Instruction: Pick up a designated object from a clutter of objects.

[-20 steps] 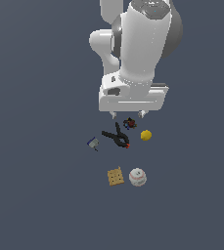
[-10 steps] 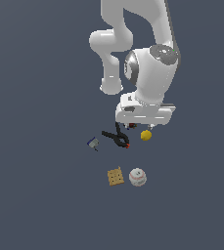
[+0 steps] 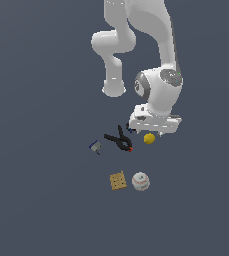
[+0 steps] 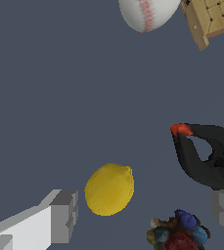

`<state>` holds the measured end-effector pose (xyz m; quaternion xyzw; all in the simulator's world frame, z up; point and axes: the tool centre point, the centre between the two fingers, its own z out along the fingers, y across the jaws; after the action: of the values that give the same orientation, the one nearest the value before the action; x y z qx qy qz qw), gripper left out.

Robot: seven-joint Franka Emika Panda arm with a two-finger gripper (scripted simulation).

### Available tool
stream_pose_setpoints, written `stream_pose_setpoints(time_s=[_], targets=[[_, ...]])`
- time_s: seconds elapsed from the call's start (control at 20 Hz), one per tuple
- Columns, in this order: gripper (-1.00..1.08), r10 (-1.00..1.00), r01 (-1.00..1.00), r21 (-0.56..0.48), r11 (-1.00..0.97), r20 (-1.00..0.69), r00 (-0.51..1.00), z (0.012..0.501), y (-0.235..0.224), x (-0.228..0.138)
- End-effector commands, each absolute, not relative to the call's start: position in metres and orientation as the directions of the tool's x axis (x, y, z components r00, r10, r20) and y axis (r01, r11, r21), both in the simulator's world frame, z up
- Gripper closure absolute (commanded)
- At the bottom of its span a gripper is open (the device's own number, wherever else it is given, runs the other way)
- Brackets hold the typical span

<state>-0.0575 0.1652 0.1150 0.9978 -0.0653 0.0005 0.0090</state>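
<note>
Wrist view: lemon (image 4: 109, 189) between open end effector (image 4: 145, 213) fingers.

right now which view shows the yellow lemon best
The wrist view: the lemon is large and unobstructed, its pointed end clear. The exterior view shows it only as a tiny yellow dot below the gripper.

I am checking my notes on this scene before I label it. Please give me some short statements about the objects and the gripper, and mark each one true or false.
1. The gripper is open, its grey fingers apart. True.
2. The small yellow lemon-like lump is clamped between the fingers. False: it lies free, touching neither finger.
3. The white red-stitched baseball lies beside the tan square block with holes. True.
4. The black red-tipped clamp rests on the baseball. False: they lie well apart.
5. A multicoloured cluster lies near the lump. True.
</note>
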Motion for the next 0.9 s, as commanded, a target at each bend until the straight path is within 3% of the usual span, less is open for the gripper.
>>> stream_pose_setpoints(time_s=[0.0,0.85], targets=[[-0.92,-0.151,-0.151,0.012,-0.989,0.003,0.989,0.102,0.174,-0.067],[-0.92,-0.183,-0.183,0.001,-0.983,-0.001,0.983,0.072,0.19,-0.086]])
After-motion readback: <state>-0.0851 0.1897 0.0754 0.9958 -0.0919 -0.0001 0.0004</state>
